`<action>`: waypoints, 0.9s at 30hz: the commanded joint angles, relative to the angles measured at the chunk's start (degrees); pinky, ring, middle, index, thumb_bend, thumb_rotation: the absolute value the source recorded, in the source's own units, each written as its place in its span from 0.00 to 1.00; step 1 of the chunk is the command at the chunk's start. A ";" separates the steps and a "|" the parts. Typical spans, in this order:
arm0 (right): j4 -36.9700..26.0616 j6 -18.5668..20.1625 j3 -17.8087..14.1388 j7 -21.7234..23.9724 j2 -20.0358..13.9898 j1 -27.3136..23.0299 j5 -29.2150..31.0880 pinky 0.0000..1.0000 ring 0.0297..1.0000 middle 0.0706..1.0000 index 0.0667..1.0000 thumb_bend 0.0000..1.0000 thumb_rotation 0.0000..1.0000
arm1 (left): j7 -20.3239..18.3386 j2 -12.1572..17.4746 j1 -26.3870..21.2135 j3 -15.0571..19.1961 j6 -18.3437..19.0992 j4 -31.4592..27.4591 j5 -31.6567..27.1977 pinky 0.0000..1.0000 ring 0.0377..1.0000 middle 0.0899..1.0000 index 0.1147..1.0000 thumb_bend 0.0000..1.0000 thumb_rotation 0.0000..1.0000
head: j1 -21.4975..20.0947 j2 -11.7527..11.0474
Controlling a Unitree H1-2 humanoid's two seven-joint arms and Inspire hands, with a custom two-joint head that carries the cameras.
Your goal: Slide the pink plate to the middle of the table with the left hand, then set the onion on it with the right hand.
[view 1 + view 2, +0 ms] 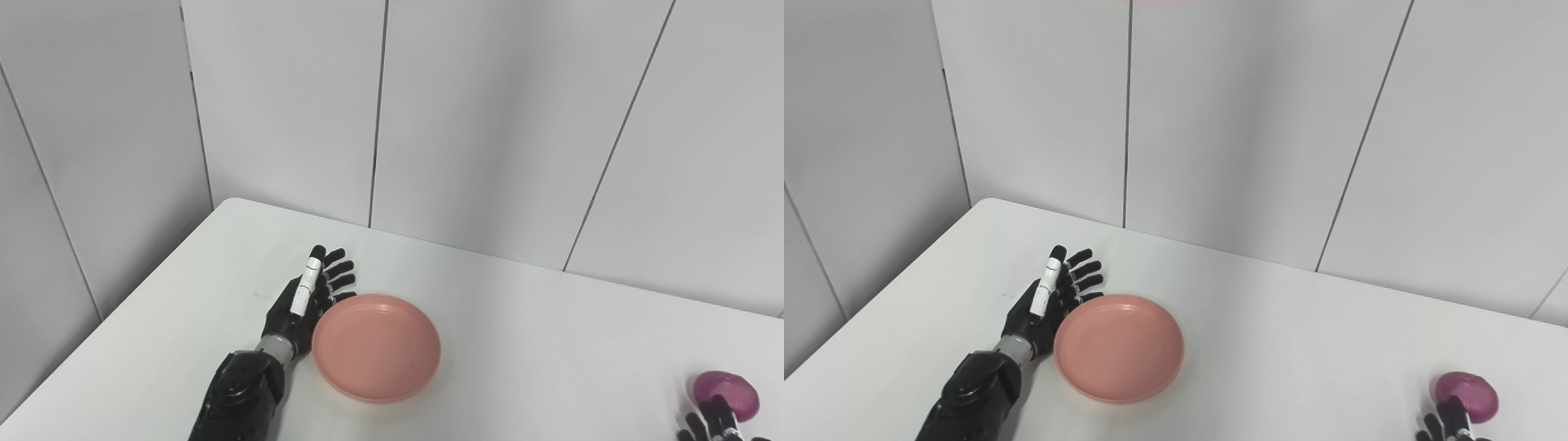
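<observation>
Our left hand (306, 300) stands edge-on, fingers (334, 269) straight and holding nothing, against the plate's (376, 346) left rim; the plate lies rightward of it on the tabletop (520, 318). The onion (729, 392) sits far right, touching our right hand (713, 422), whose state we cannot tell.

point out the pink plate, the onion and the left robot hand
pink plate (375, 348), left eye view, on its inner floor
onion (729, 392), left eye view, on its purple top
left robot hand (306, 300), left eye view, on the back of the hand
</observation>
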 commanded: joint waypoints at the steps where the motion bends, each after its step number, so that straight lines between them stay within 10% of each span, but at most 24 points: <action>1: 1.65 3.25 0.71 0.00 1.02 1.24 0.57 1.00 1.00 1.00 1.00 0.70 0.99 | 1.14 -2.03 2.35 -1.09 1.94 0.98 0.73 0.73 0.84 0.83 0.80 0.84 0.87 | -0.02 0.02; 18: 3.48 0.39 1.16 0.43 2.51 0.44 -0.15 1.00 1.00 1.00 1.00 0.74 0.96 | 2.49 -7.72 4.23 -6.59 4.81 -0.54 3.46 0.80 0.86 0.85 0.83 0.81 0.88 | -3.32 1.29; 27: 4.73 -1.34 2.30 -0.16 4.71 -0.11 -2.98 1.00 0.99 1.00 0.97 0.75 0.95 | 0.68 -7.77 6.04 -7.80 8.69 -2.80 1.33 0.83 0.87 0.86 0.83 0.78 0.87 | -13.42 3.72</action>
